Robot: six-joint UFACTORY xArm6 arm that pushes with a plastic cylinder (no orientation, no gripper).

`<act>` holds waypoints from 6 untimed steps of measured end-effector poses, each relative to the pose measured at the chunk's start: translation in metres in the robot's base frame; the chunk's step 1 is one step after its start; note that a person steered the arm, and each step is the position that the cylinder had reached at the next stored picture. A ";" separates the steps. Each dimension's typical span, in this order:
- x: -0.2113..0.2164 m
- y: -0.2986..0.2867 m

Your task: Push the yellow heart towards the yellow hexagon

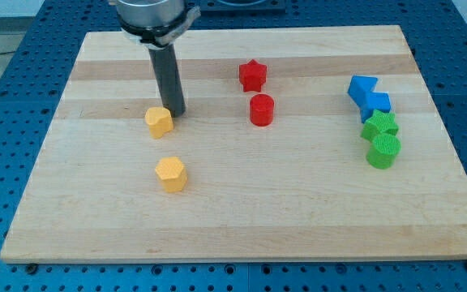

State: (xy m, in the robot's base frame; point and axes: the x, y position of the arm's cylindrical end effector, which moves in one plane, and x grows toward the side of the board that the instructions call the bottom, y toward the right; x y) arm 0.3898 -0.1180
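The yellow heart (159, 121) lies left of the board's middle. My tip (175, 112) stands right against the heart's upper right side. The yellow hexagon (171, 173) lies below the heart, a short gap away and slightly to the right. The dark rod rises from the tip towards the view's top, where the arm's end shows.
A red star (252, 75) and a red cylinder (261, 109) lie right of the tip. Two blue blocks (367, 95) and two green blocks (380, 138) cluster at the view's right. The wooden board (242, 219) ends in blue perforated table on all sides.
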 end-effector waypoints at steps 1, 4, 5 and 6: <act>0.003 -0.007; 0.017 -0.064; 0.034 -0.060; 0.035 -0.026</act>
